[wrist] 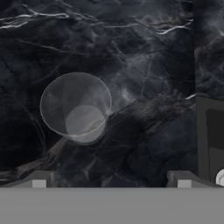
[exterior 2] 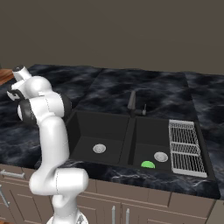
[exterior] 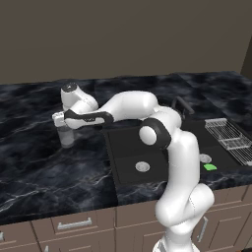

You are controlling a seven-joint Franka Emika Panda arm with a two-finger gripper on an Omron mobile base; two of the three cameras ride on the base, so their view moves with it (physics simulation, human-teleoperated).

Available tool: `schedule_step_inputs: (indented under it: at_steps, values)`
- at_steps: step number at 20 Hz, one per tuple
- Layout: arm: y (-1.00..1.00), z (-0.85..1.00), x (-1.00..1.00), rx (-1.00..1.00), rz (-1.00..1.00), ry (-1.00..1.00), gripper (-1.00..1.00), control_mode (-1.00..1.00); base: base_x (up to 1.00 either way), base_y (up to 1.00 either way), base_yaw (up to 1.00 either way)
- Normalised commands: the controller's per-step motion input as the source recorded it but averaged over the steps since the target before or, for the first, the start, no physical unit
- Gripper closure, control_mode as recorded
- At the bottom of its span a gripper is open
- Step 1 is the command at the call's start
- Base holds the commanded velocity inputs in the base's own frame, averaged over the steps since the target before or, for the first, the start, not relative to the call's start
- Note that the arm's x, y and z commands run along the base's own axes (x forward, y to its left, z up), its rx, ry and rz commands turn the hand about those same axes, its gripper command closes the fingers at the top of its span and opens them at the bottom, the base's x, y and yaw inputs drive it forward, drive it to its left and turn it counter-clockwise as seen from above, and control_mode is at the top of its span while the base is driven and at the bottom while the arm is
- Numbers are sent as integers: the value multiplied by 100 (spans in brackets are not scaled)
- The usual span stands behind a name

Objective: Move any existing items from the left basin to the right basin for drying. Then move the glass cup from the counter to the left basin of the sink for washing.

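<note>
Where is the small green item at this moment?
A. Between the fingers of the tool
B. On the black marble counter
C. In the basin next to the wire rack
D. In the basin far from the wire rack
C: the green item lies on the floor of the right basin, the half adjoining the wire rack, near its drain; the left basin holds only its own drain.

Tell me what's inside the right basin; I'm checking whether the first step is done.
Inside the right basin lie the green lump and its silver drain, apart from each other. In the left base view the arm covers much of that basin.
</note>
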Motion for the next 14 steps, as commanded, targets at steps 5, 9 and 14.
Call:
schedule_step_inputs:
  at_steps: [5,9,14]
  values:
    - [5,0,11,0,0,0,-100,-100,0,0,0]
    - [0,0,6,0,0,0,-100,-100,0,0,0]
    - [0,0,5,1,0,0,-100,-100,0,0,0]
